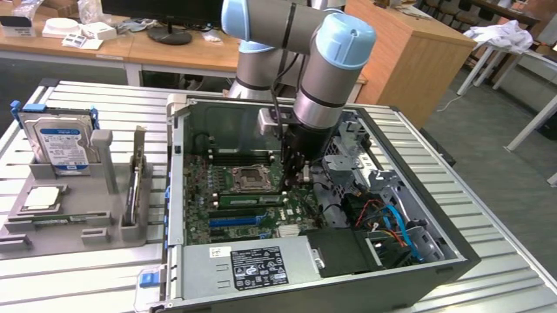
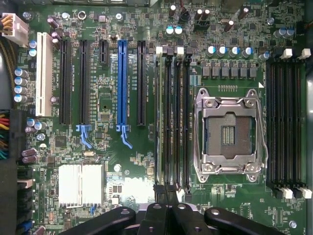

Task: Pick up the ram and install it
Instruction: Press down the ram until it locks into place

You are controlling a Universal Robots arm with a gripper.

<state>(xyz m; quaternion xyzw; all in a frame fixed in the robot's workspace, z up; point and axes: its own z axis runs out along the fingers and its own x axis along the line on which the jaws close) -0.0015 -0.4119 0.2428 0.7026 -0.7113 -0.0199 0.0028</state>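
Black metal two-finger claw [image 2: 166,196], fingers pressed together. I see it low inside the open grey computer case [image 1: 435,257], hanging from the silver-and-blue arm [image 1: 335,62] over the green motherboard [image 2: 105,110].

In the wrist view the closed tips sit at one end of the long, thin green memory stick, the ram [image 2: 159,117]. The ram lies edge-up in the black slot of the bank farthest from the square silver processor socket [image 2: 230,132]. I cannot tell whether the tips pinch the stick's end or only bear on its top edge.

In the exterior view the claw [image 1: 291,189] stands just to the exterior view's right of the socket, with the ram [image 1: 248,199] on the near side of it.

On the exterior view's left, well apart from the case, a grey moulded tray [image 1: 61,228] carries a blue-labelled silver hard drive [image 1: 59,147] and a small square silver processor chip [image 1: 44,199].

Step in hand, as I judge it: installation, the pick-up being done, with the stick in line with its slot and apparently entered.

What the next move calls for, in my judgement: straight downward force without tilt, shared along the stick so both end latches close.
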